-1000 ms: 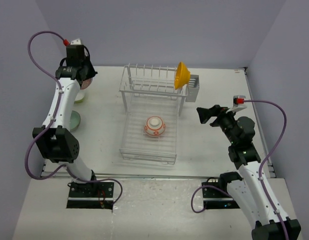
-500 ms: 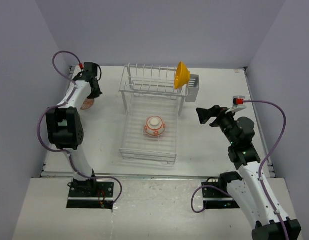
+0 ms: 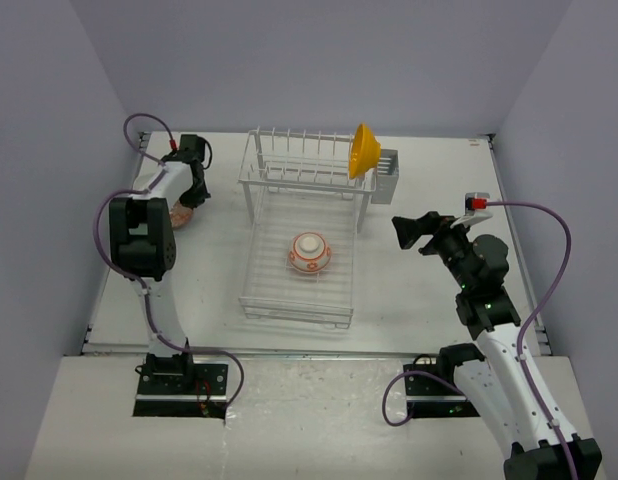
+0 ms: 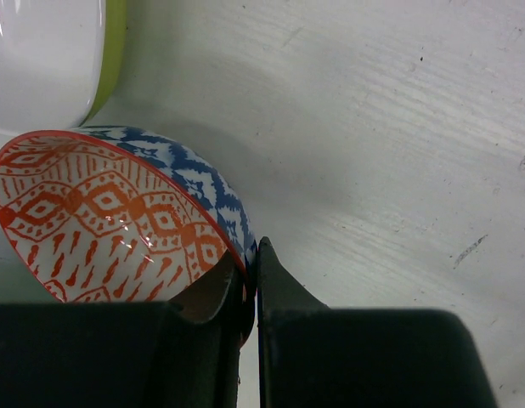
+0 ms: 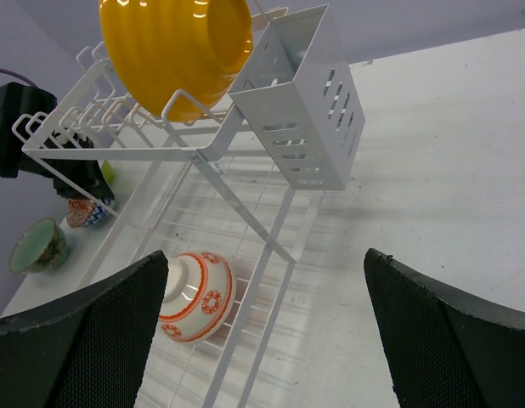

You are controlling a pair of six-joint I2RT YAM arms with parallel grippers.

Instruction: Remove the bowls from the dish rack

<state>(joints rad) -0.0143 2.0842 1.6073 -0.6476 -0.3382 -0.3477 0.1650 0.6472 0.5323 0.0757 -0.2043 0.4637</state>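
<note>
Table (image 3: 429,170): white, scuffed, with faint grain and dark specks in the left wrist view. Pale lilac walls (image 3: 319,60) closed in three sides. Left gripper (image 4: 251,255) pinched the rim of the blue zigzag bowl (image 4: 203,183), which was tilted at the table's far left just beside the lime green bowl (image 4: 115,51); contact with the table unclear. Right gripper (image 5: 267,340) spread wide, holding nothing, right of the dish rack (image 3: 294,300). Orange-yellow bowl (image 3: 364,150) stood on edge on the upper tier. White patterned bowl (image 3: 309,252) sat on the lower tray.
</note>
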